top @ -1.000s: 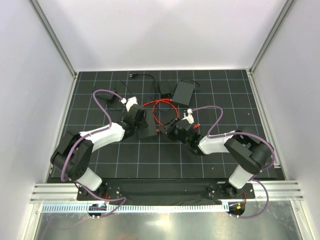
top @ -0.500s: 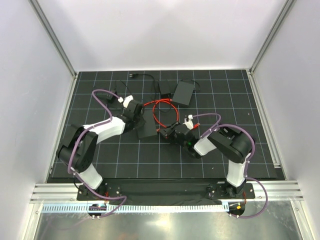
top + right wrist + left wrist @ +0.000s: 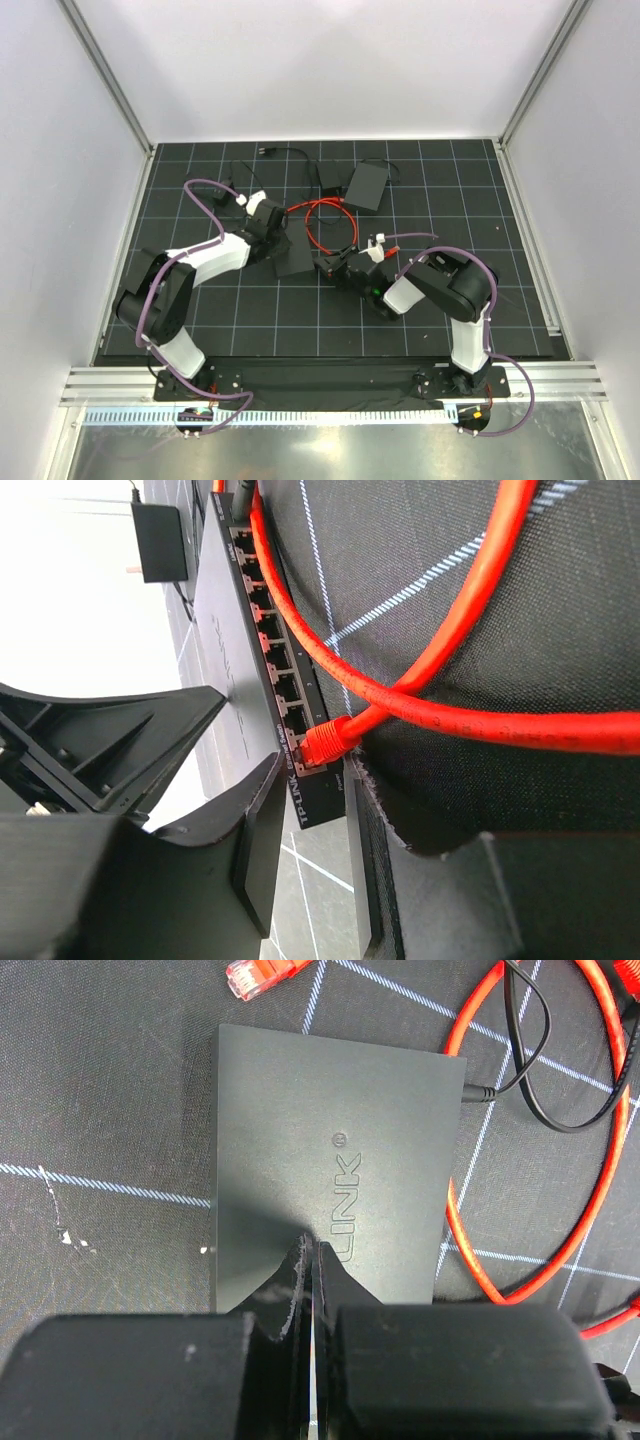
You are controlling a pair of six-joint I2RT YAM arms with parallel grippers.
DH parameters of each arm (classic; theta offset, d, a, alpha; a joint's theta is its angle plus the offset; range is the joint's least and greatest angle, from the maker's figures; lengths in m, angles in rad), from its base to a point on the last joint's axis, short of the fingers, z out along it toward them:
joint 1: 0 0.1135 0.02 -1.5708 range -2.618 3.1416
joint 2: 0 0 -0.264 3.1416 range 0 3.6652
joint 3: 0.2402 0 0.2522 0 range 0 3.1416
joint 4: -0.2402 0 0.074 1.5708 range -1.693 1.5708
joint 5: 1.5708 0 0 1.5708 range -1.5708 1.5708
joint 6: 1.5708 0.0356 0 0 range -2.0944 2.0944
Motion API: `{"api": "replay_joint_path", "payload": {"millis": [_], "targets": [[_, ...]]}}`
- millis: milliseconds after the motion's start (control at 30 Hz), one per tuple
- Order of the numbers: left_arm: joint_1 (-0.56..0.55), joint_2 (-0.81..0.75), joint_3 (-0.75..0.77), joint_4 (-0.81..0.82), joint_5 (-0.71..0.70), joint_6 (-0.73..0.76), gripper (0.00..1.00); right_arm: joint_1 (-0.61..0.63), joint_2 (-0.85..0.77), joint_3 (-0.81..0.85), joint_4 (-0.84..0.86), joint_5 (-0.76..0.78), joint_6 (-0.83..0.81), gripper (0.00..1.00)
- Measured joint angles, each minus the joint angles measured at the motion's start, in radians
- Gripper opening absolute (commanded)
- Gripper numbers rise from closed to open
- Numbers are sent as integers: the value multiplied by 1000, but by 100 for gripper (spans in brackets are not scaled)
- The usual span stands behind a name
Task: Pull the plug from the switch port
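The black TP-Link switch (image 3: 291,263) lies flat mid-table; its top fills the left wrist view (image 3: 330,1140). My left gripper (image 3: 272,238) is shut, its tips (image 3: 311,1248) pressed down on the switch's top. An orange-red plug (image 3: 328,742) sits in an end port on the switch's port face (image 3: 268,630). Its red cable (image 3: 470,630) loops away over the mat (image 3: 325,222). My right gripper (image 3: 335,268) is open, and its jaws (image 3: 312,800) straddle the switch's corner just below the plug without touching it.
A loose red plug (image 3: 262,974) lies past the switch's far edge. A thin black cord (image 3: 530,1060) leaves the switch's side. A second black box (image 3: 365,185), a small adapter (image 3: 330,176) and black cords (image 3: 285,152) lie farther back.
My right gripper has slid left up to the switch's port end, its elbow folding in. My left gripper shifted slightly and stays pressed on the switch.
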Motion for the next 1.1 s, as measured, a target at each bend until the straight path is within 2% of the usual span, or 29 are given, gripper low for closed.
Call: {"api": "replay_joint_path", "payload": {"millis": [333,767,1100], "targets": [[0,-3,-3,0,12,1,0,26,11,-1,4,66,64,34],[0,-5,-4,0,30,9,0,28,21,13,-17,75,121,30],[5,-5,-4,-1,49,13,0,23,21,44,-68,76,135,16]]}}
